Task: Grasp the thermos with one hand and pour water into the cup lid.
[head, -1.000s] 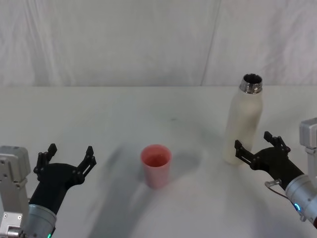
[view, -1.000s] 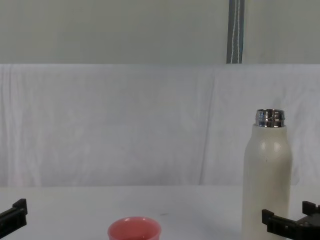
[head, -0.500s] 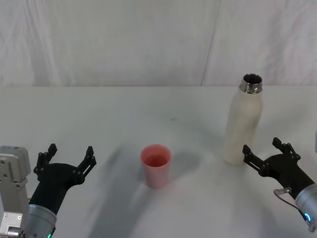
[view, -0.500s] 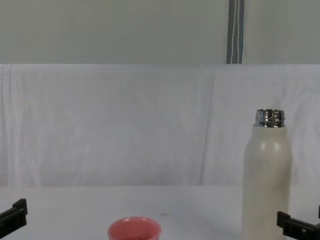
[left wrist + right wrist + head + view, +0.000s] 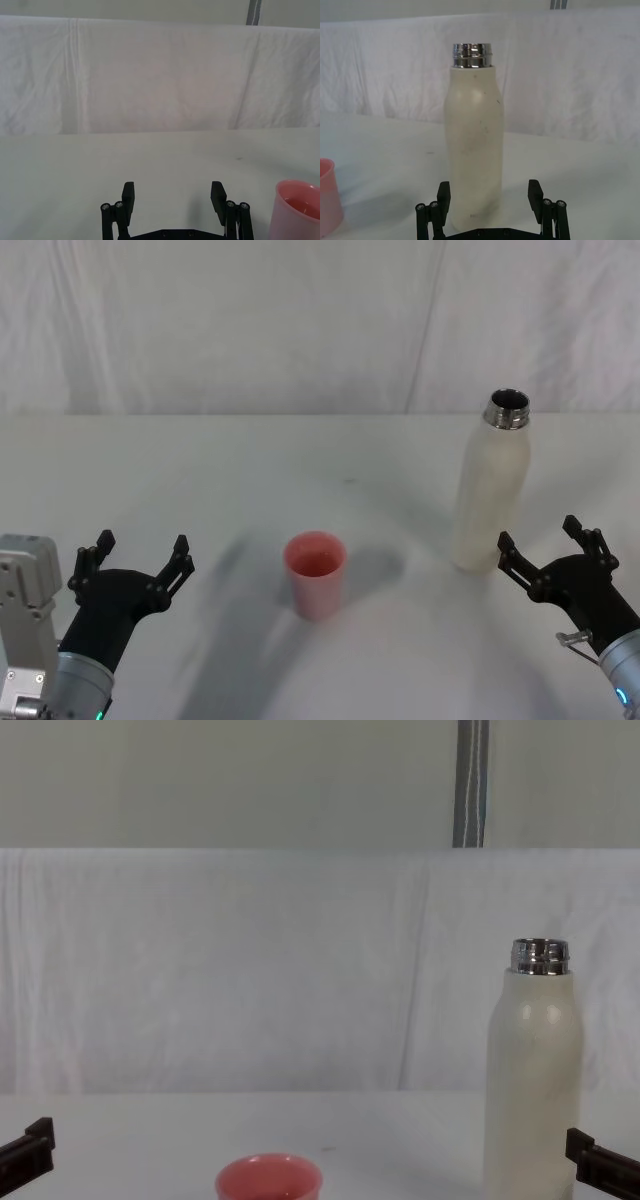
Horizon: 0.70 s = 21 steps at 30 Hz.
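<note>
A: Item one. A tall cream-white matte thermos (image 5: 491, 496) with a shiny steel threaded neck was recorded upright on the white table (image 5: 300, 455), at the robot's right, uncapped. Position of the black two-jawed right gripper (image 5: 548, 547)?

B: It was noted just beside the thermos base, nearer the robot and slightly to the right, not touching. Its jaws were held wide apart. In the right wrist view the lower body of the thermos (image 5: 473, 145) was framed between the parted jaws of the right gripper (image 5: 490, 192), an alignment judged suited to a side grasp.

A: Item two. A small round salmon-pink cup lid (image 5: 316, 573) was listed standing mouth up near the table's middle, well apart from the thermos. The gap was judged to leave room for the bottle to be tilted over the rim.

B: Contents could not be determined. No stream of water was entered.

A: Item three. The black left gripper (image 5: 137, 560)?

B: It was logged low at the robot's left, jaws spread and nothing held, apart from the cup lid. It was judged idle, as one hand is called for. Pouring was entered as not yet begun.
</note>
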Each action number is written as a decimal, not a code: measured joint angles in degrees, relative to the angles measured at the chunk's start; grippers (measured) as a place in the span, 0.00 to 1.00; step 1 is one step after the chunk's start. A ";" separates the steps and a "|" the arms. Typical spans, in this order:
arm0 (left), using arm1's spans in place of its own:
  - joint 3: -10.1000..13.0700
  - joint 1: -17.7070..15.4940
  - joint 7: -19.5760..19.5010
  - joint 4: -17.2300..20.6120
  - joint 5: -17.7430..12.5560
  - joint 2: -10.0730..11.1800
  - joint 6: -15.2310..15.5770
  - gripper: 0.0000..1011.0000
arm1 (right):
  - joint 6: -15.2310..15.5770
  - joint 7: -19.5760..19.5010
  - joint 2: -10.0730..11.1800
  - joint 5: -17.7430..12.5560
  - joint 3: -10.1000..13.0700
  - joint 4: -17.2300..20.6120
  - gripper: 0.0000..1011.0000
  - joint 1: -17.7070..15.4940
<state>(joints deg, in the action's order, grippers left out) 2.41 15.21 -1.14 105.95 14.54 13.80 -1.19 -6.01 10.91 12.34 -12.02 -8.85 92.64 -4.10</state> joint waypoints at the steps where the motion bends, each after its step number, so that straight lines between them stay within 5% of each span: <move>1: 0.00 0.00 0.00 0.00 0.00 0.00 0.00 0.99 | -0.20 -0.02 -0.09 0.19 0.00 0.02 0.99 -0.06; 21: 0.00 0.00 0.00 0.00 0.00 0.00 0.00 0.99 | -0.76 1.04 -1.63 2.02 -1.43 -0.24 0.99 0.40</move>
<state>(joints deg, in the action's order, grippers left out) 2.41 15.21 -1.14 105.95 14.54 13.80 -1.19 -6.77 11.95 10.71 -10.01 -10.28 92.40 -3.70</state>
